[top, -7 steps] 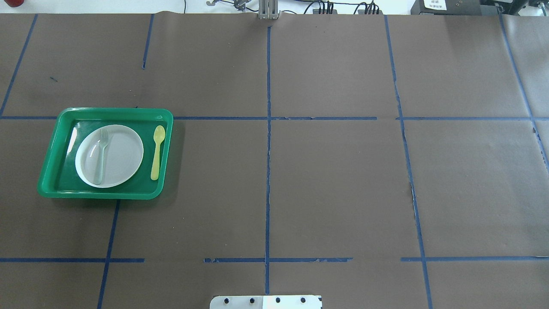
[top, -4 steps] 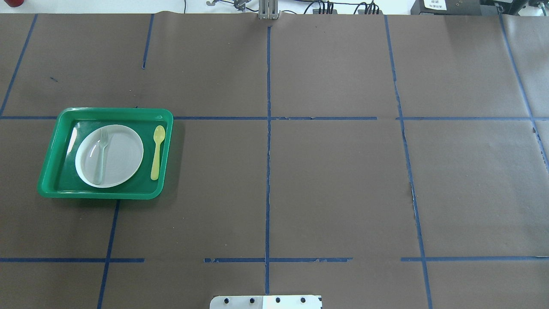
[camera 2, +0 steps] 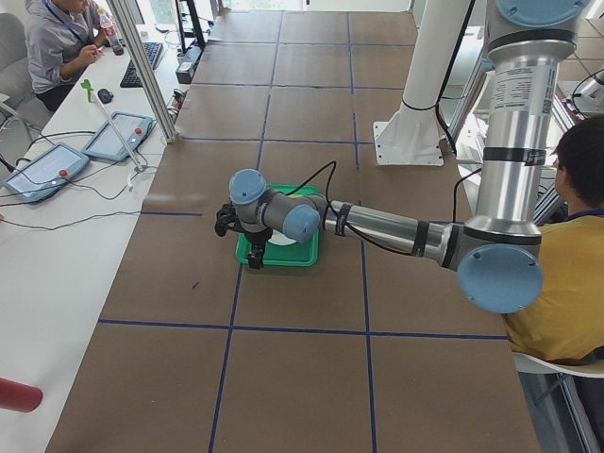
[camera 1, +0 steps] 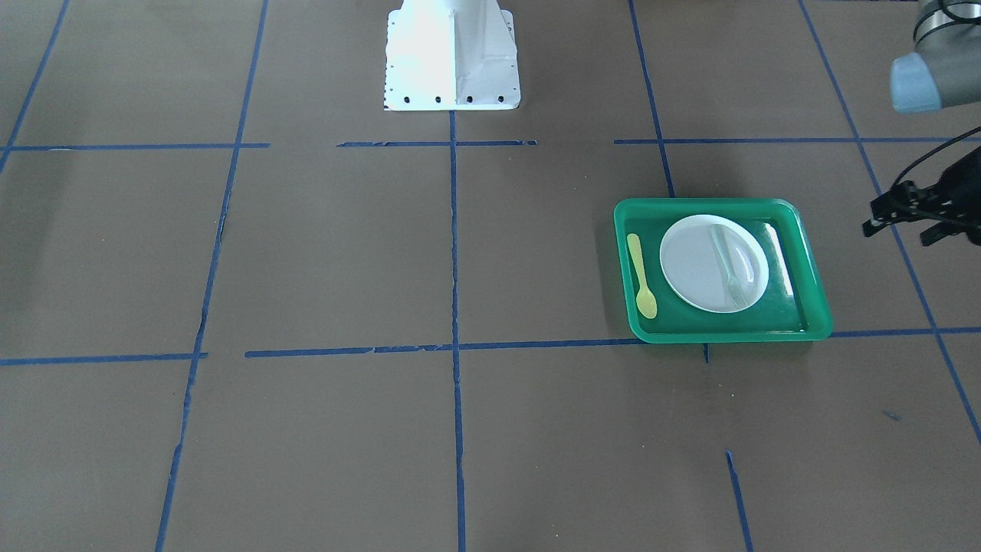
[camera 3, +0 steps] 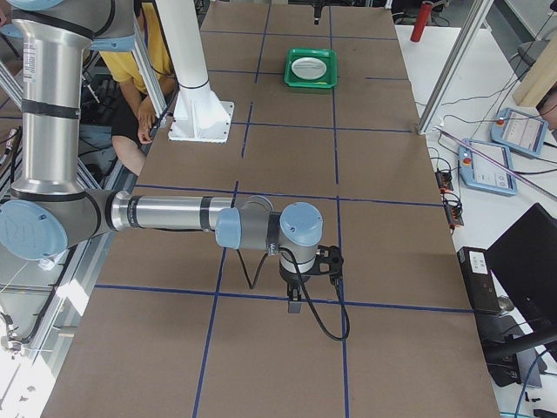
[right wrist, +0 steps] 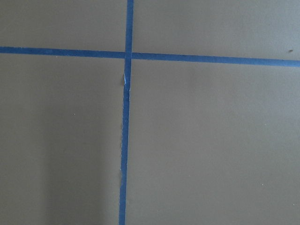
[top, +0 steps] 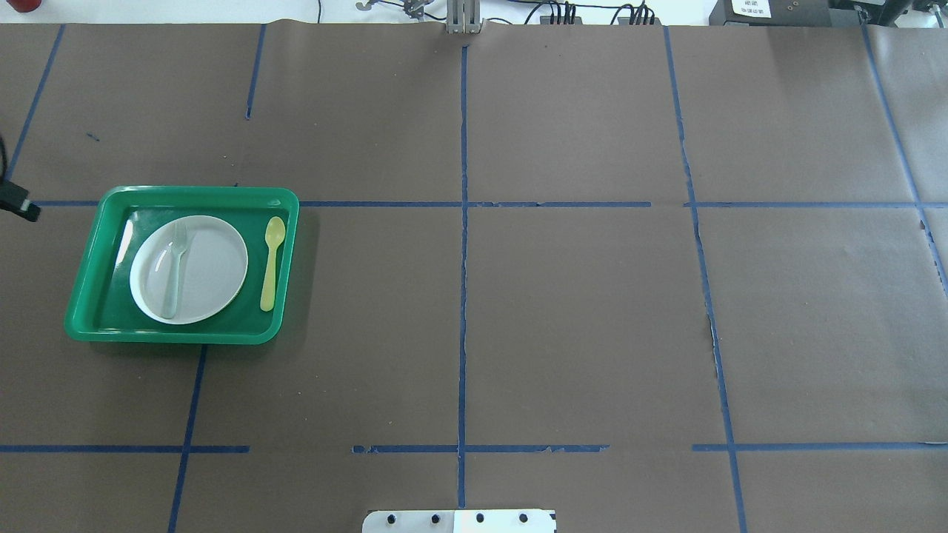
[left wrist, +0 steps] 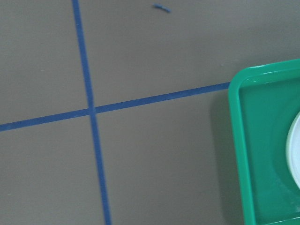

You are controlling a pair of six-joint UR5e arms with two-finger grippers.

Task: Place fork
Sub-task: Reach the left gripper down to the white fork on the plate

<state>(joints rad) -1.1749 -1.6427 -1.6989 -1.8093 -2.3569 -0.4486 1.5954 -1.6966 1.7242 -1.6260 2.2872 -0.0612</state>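
The pale fork (top: 176, 266) lies on the left part of a white plate (top: 211, 274) inside a green tray (top: 200, 191), tines toward the far side. In the front view the fork (camera 1: 728, 264) lies on the plate's right part. My left gripper (top: 21, 201) shows only as a black tip at the left edge, above the table just left of the tray's far corner. It also shows in the front view (camera 1: 920, 218), where it is open. My right gripper (camera 3: 294, 305) hangs over bare table far from the tray; it is open.
A yellow spoon (top: 271, 263) lies in the tray to the right of the plate. The left wrist view shows the tray's corner (left wrist: 241, 154) and blue tape lines. The white robot base (camera 1: 452, 54) stands at the table's near middle.
My left gripper has come into the overhead view at the left edge, beside the tray's far left corner. The fork, plate and spoon have not moved.
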